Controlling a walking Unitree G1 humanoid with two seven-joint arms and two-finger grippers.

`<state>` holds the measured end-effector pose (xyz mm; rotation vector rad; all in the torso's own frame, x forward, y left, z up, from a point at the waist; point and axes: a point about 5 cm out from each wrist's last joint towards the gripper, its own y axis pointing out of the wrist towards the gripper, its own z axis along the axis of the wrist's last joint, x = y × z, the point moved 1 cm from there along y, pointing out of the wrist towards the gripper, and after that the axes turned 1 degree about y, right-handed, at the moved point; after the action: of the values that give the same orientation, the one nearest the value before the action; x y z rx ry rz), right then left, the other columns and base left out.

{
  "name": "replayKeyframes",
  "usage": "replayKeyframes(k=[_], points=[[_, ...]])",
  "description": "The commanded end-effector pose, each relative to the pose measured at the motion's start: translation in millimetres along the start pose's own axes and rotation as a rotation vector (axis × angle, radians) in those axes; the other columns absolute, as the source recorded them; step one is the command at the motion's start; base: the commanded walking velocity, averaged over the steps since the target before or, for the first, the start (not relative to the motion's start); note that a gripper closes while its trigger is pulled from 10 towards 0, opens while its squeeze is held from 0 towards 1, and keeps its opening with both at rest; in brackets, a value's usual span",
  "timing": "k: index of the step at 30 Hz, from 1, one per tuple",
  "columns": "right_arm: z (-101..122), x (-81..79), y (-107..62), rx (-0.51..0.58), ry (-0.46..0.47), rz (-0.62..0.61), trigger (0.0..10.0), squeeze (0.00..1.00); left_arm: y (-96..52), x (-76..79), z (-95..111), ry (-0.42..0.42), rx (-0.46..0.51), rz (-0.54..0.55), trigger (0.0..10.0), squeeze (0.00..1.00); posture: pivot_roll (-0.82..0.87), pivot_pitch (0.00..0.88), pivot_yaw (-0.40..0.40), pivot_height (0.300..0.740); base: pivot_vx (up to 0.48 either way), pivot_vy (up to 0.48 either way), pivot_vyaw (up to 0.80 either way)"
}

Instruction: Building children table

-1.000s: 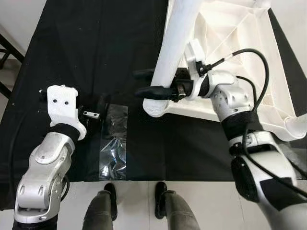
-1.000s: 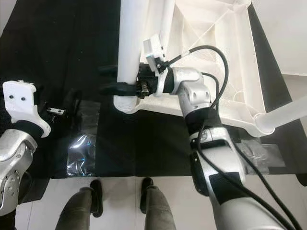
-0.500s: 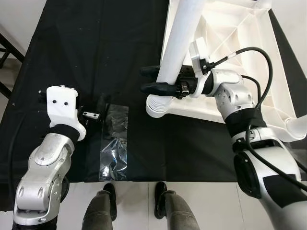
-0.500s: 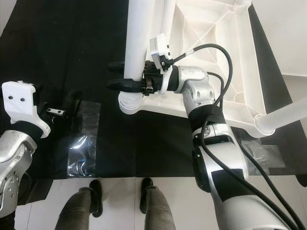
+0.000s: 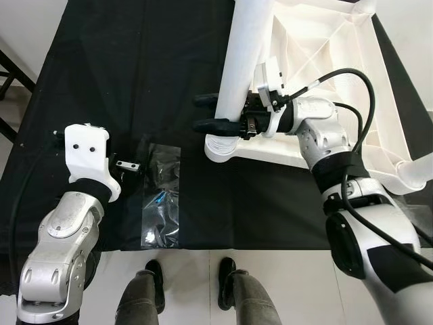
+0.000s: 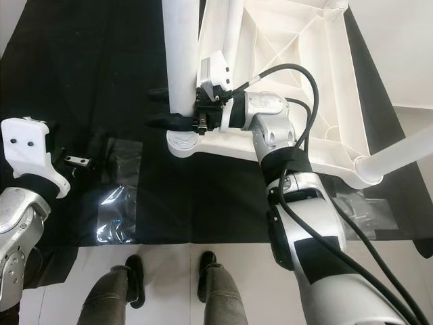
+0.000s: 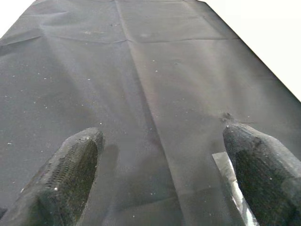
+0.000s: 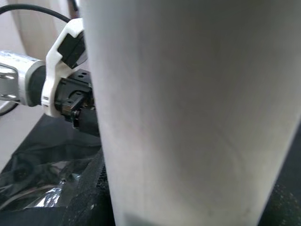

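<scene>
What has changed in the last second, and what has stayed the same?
The right gripper keeps its hold on the white table leg. It tilted and shifted the leg slightly, while the leg's lower end stayed at the corner socket of the upside-down tabletop. The left gripper and the plastic bag stayed on the black cloth.

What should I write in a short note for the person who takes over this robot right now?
Right gripper: shut on the thick white plastic table leg, at its foot, standing in the corner socket of the upturned white plastic tabletop.
Left gripper: open, holding nothing, low over the black cloth.
A clear plastic bag lies on the cloth near the left gripper.
Another white leg sits at the tabletop's near right corner.
Left: whether this leg is seated cannot be told; check it.
</scene>
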<state>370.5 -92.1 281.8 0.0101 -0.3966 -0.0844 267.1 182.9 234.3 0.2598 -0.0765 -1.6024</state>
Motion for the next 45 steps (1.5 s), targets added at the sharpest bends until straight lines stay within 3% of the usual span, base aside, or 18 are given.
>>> replayKeyframes(k=[1,6,10,14,17,18,19,21,24,26,32,36,38,39,41,43,44,45], points=[[-42,-16.9,-6.5,-0.117,0.128,0.013,10.0,0.00,-4.7,2.2,1,0.017,-0.004,-0.011,10.0,0.00,0.09,0.409,-0.150,0.740,0.000,0.000,0.00],[-45,-19.7,-8.2,-0.112,0.125,0.007,10.0,0.00,-5.3,2.3,1,0.017,-0.006,-0.011,10.0,0.00,0.09,0.409,-0.148,0.740,0.000,0.000,0.00],[-58,-33.8,-18.6,-0.063,0.198,-0.066,10.0,0.00,-4.9,1.8,-1,0.021,-0.011,-0.015,10.0,0.00,0.08,0.406,-0.149,0.740,0.000,0.000,0.00],[-66,-51.4,-17.0,-0.083,0.200,-0.124,10.0,0.00,-3.8,1.3,0,0.023,-0.008,-0.014,10.0,0.00,0.08,0.407,-0.152,0.740,0.000,0.000,0.00],[-66,-51.4,-17.0,-0.083,0.200,-0.124,10.0,0.00,-3.8,1.3,0,0.023,-0.008,-0.014,10.0,0.00,0.08,0.407,-0.152,0.740,0.000,0.000,0.00],[-84,-84.8,0.5,-0.249,0.236,-0.458,10.0,0.00,-4.6,0.4,2,0.025,-0.002,-0.011,10.0,0.00,0.08,0.401,-0.157,0.740,0.000,0.000,0.00],[-84,-84.8,0.5,-0.249,0.236,-0.458,10.0,0.00,-4.6,0.4,2,0.025,-0.002,-0.011,10.0,0.00,0.08,0.401,-0.157,0.740,0.000,0.000,0.00],[-82,-110.6,4.7,-0.354,0.240,-0.802,10.0,0.00,-2.8,-2.0,4,0.024,0.009,-0.010,10.0,0.00,0.07,0.390,-0.135,0.740,0.000,0.000,0.00],[-83,-112.8,5.5,-0.363,0.265,-0.904,10.0,0.00,-0.2,-2.3,6,0.026,0.015,-0.019,10.0,0.00,0.07,0.379,-0.118,0.740,0.000,0.000,0.00],[-89,-106.1,8.6,-0.359,0.282,-0.977,10.0,0.00,5.9,-3.2,10,0.030,0.034,-0.045,10.0,0.00,0.08,0.368,-0.106,0.740,0.000,0.000,0.00],[-89,-96.1,5.9,-0.359,0.262,-1.068,10.0,0.00,18.6,-8.0,26,0.045,0.095,-0.110,10.0,0.00,0.08,0.343,-0.091,0.740,0.000,0.000,0.00],[-85,-99.6,2.8,-0.393,0.219,-1.163,10.0,0.00,35.3,-5.2,56,-0.006,0.200,-0.269,10.0,0.00,0.08,0.318,-0.068,0.740,0.000,0.000,0.00],[-85,-99.6,2.8,-0.393,0.219,-1.163,10.0,0.00,35.3,-5.2,56,-0.006,0.200,-0.269,10.0,0.00,0.08,0.318,-0.068,0.740,0.000,0.000,0.00],[-84,-101.3,2.5,-0.408,0.196,-1.183,10.0,0.00,41.2,-1.2,66,-0.040,0.228,-0.356,10.0,0.00,0.08,0.310,-0.061,0.740,0.000,0.000,0.00],[-84,-101.3,2.5,-0.408,0.196,-1.183,10.0,0.00,41.2,-1.2,66,-0.040,0.228,-0.356,10.0,0.00,0.08,0.310,-0.061,0.740,0.000,0.000,0.00],[-83,-103.9,6.6,-0.434,0.171,-1.212,10.0,0.00,54.6,9.5,86,-0.080,0.272,-0.529,10.0,0.00,0.07,0.292,-0.051,0.740,0.000,0.000,0.00],[-83,-103.9,6.6,-0.434,0.171,-1.212,10.0,0.00,54.6,9.5,86,-0.080,0.272,-0.529,10.0,0.00,0.07,0.292,-0.051,0.740,0.000,0.000,0.00],[-83,-104.1,8.8,-0.439,0.165,-1.219,10.0,0.00,60.7,17.6,97,-0.108,0.291,-0.623,10.0,0.00,0.08,0.286,-0.048,0.740,0.000,0.000,0.00]])
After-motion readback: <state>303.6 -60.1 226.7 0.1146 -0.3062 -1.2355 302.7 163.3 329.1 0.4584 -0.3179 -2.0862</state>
